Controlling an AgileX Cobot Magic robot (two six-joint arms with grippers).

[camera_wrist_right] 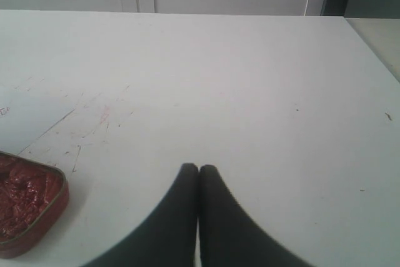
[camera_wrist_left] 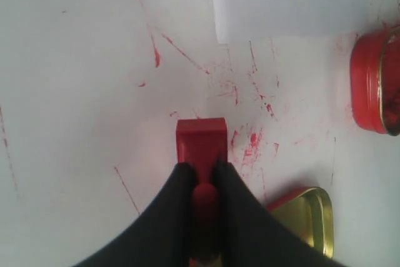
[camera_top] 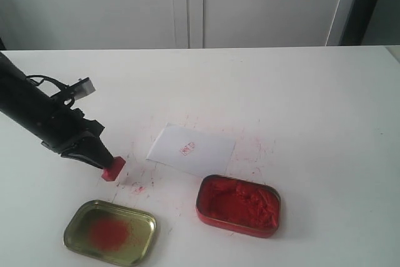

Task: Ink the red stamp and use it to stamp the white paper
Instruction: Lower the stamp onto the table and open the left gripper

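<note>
My left gripper [camera_top: 102,159] [camera_wrist_left: 202,170] is shut on the knobbed handle of the red stamp [camera_top: 114,169] [camera_wrist_left: 201,141], whose square base sits at or just above the speckled tabletop, left of the white paper [camera_top: 192,149] [camera_wrist_left: 281,4]. A small red imprint marks the paper near its middle. My right gripper [camera_wrist_right: 199,168] is shut with nothing between its fingers, over bare table; it does not show in the exterior view.
The red tin of lumpy ink paste [camera_top: 238,204] [camera_wrist_left: 375,82] [camera_wrist_right: 28,201] stands right of the stamp, in front of the paper. A shallow gold tin [camera_top: 110,232] [camera_wrist_left: 306,217] with a red smear lies near the front edge, just below the stamp. Red ink flecks dot the table.
</note>
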